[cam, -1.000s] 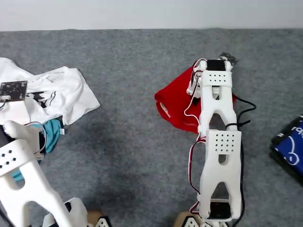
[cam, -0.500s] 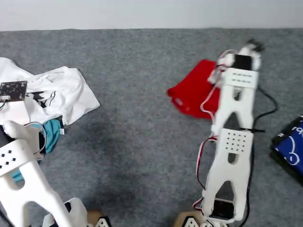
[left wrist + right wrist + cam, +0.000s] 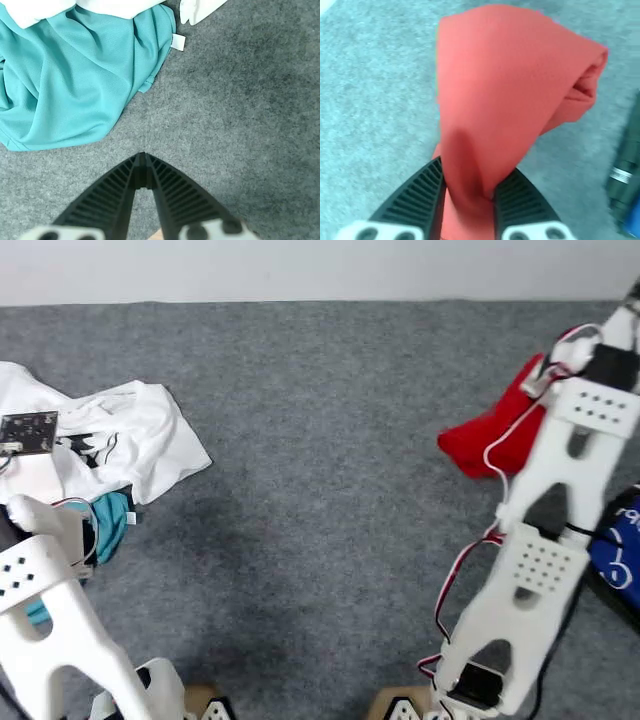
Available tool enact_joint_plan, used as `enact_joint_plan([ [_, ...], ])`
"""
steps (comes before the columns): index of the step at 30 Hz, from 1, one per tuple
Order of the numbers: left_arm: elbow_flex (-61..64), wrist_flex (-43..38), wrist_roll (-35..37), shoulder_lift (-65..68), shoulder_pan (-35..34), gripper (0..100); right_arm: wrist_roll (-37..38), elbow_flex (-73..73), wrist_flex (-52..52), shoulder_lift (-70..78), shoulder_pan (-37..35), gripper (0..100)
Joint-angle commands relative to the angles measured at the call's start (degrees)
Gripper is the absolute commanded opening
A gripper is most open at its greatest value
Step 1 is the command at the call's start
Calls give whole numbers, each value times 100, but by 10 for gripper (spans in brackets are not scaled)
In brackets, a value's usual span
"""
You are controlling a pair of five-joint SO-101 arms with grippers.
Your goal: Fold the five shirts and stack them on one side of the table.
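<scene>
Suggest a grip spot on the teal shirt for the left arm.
Pinch the teal shirt's loose edge near its white tag, coming in from the bare carpet side. That edge lies exposed, while the opposite part is tucked under the white shirt. The jaws are shut, so open them first.

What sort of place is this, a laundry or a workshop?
Probably a robot test bench: two white arms at a grey table, the right gripper clamping a red shirt, a white shirt and a teal shirt heaped opposite.
</scene>
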Motion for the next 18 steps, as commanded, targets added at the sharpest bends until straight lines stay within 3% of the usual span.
enact_joint_plan([
  [1, -13, 132, 44, -149, 26, 3, 229, 668, 215, -1174, 295, 9],
  [7, -13, 132, 44, -149, 35, 3, 580, 1495, 198, -1701, 848, 9],
  [18, -13, 132, 44, -149, 35, 3, 1178, 1521, 198, -1692, 2026, 9],
])
